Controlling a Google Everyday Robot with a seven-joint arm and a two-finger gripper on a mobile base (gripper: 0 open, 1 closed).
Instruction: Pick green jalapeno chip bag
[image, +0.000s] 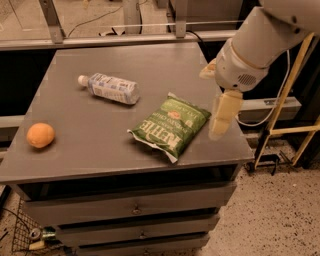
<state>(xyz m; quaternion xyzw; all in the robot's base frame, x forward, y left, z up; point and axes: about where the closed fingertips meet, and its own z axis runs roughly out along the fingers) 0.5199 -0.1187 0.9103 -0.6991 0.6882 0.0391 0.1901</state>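
Observation:
The green jalapeno chip bag (171, 125) lies flat on the grey cabinet top (100, 150), right of centre, with white "KETTLE" lettering facing up. My gripper (221, 119) hangs from the white arm at the right. It points down over the table's right edge, just right of the bag and a little above the surface. It does not touch the bag and holds nothing.
A clear water bottle (108, 88) lies on its side at the back left of the bag. An orange (40, 135) sits near the left front edge. Drawers sit below the top. A yellow metal frame (295, 125) stands on the floor at the right.

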